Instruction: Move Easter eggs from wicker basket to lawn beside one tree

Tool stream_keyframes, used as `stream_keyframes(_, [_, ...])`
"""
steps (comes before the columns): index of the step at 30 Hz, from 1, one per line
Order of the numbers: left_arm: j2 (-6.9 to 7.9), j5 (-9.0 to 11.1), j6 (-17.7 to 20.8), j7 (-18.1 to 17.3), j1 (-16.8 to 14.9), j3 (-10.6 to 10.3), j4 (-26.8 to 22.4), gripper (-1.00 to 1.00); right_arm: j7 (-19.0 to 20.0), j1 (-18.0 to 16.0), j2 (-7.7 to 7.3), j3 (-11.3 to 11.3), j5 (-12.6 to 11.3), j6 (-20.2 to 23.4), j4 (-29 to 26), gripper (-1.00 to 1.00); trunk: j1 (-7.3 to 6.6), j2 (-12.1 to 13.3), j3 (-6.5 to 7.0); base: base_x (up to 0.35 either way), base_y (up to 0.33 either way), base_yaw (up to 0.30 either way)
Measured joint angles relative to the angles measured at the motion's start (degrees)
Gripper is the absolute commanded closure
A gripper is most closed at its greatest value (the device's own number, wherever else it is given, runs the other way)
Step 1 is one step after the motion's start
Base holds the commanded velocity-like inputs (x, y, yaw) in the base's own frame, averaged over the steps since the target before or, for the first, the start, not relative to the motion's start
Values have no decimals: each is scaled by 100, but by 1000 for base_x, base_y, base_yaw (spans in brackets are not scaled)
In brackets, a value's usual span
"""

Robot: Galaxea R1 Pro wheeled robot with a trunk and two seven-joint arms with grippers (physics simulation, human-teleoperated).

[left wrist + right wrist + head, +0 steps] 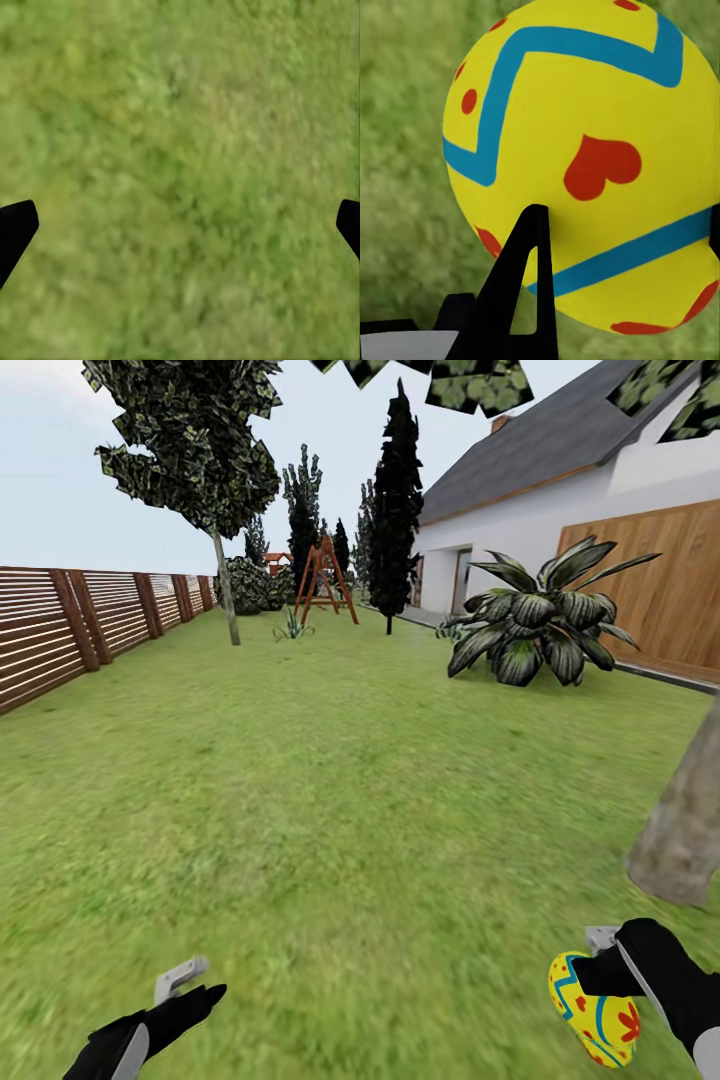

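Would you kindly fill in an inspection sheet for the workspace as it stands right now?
Surface: lawn, mottled green grass.
Job's things: one Easter egg held off the grass; thick tree trunk close ahead on the right.
Clutter: nothing seen.
Grippers: right gripper shut on the Easter egg; left gripper open over bare grass.
Cables: nothing seen.
Surroundings: slatted wooden fence on the left, white house, broad-leaved plant, swing frame.

A wide, flat lawn [330, 780] of mottled green grass. A thick grey-brown tree trunk [685, 830] rises from it at the right. Farther back stand a broad-leaved plant [540, 622], a thin-trunked tree [225, 595] and a wooden swing frame [325, 580].
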Motion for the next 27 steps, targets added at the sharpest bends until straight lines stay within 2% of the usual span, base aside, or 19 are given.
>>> stream_keyframes(27, [-26, 4, -9, -1, 0, -1, 9, -100, 1, 0, 32, 56, -1, 0, 0, 100, 0, 0, 0, 317, 158, 0])
